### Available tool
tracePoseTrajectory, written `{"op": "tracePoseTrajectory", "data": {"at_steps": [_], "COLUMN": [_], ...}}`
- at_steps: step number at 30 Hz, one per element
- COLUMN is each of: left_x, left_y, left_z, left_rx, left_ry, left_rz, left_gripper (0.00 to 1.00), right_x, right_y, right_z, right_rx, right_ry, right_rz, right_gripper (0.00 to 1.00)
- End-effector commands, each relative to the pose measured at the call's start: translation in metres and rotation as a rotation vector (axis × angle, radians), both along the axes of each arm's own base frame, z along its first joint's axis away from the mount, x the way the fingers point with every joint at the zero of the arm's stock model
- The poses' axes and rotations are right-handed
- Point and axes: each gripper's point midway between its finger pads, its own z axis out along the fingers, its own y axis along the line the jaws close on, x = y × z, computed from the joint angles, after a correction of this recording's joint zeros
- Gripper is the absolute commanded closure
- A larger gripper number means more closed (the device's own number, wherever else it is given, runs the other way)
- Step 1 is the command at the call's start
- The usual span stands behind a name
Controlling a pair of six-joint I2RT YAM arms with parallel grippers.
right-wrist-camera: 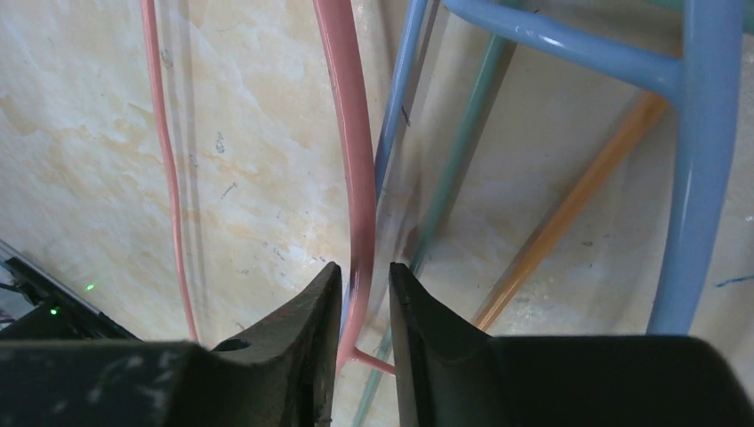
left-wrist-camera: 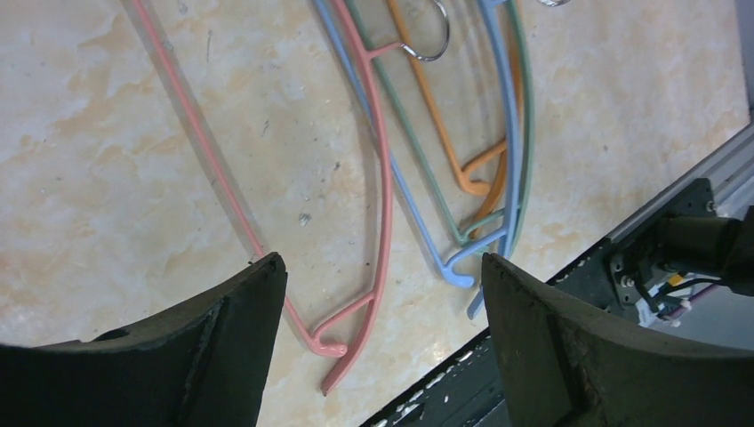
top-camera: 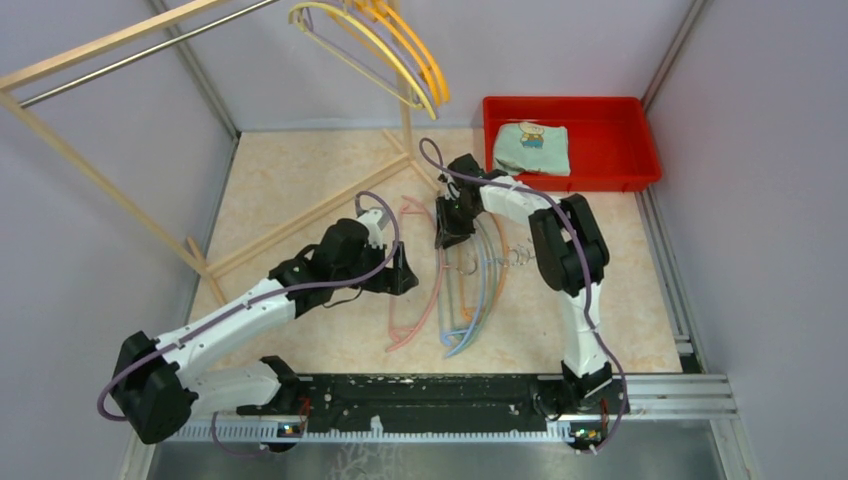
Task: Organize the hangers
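Observation:
Several hangers lie on the table: a pink hanger point(top-camera: 432, 300) and a bunch of blue point(top-camera: 487, 290), green and orange ones beside it. Yellow, orange and purple hangers point(top-camera: 395, 50) hang on the rack. My right gripper point(top-camera: 447, 235) is low over the pile. In the right wrist view it point(right-wrist-camera: 364, 271) is closing on the pink hanger's bar point(right-wrist-camera: 351, 160), with blue point(right-wrist-camera: 702, 178), green point(right-wrist-camera: 462, 160) and orange point(right-wrist-camera: 569, 213) bars beside it. My left gripper point(left-wrist-camera: 382, 267) is open and empty above the pink hanger's end point(left-wrist-camera: 384, 196).
A pale wooden rack point(top-camera: 100, 180) with a metal rail point(top-camera: 130, 62) stands at the back left. A red bin point(top-camera: 640, 140) holding a folded cloth point(top-camera: 531, 147) sits at the back right. The black base rail point(left-wrist-camera: 551, 294) runs along the near edge.

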Motion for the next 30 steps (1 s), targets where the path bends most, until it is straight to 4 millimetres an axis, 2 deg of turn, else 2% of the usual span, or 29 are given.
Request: {"op": "tracePoseTrajectory", "data": {"at_steps": [1,3,4,5,8,10,13,18,23,30], "left_x": [-0.001,-0.003,-0.004,-0.004,-0.003,-0.002,0.001,-0.001,-0.002,0.0], "left_y": [0.001,0.002,0.003,0.003,0.0,-0.007,-0.022,-0.048,-0.057,-0.044], "left_z": [-0.014,-0.019,-0.021,-0.023,-0.027,-0.028,-0.025,-0.029,-0.042,-0.057], "left_rx": [0.017,0.027,0.033,0.041,0.072,0.092,0.118,0.164,0.208,0.269], "left_ry": [-0.006,-0.003,-0.004,-0.007,-0.022,-0.034,-0.06,-0.091,-0.095,-0.104], "left_rz": [0.016,0.016,0.016,0.014,0.0,-0.017,-0.049,-0.109,-0.124,-0.076], "left_gripper": [0.15,0.15,0.15,0.15,0.15,0.16,0.16,0.16,0.16,0.16], "right_x": [0.004,0.003,0.003,0.003,0.005,0.008,0.013,0.019,0.018,0.008], "right_y": [0.01,0.01,0.01,0.01,0.011,0.012,0.015,0.019,0.021,0.021], "right_z": [-0.004,-0.004,-0.003,0.0,0.017,0.038,0.073,0.112,0.132,0.15], "right_rx": [0.029,0.028,0.029,0.032,0.047,0.061,0.086,0.116,0.145,0.174], "right_ry": [-0.022,-0.019,-0.02,-0.025,-0.047,-0.075,-0.125,-0.166,-0.176,-0.173], "right_rz": [0.022,0.023,0.022,0.021,0.017,0.014,0.005,-0.004,-0.012,0.003], "right_gripper": [0.77,0.88,0.97,1.0,1.0,1.0,1.0,1.0,1.0,1.0]}}
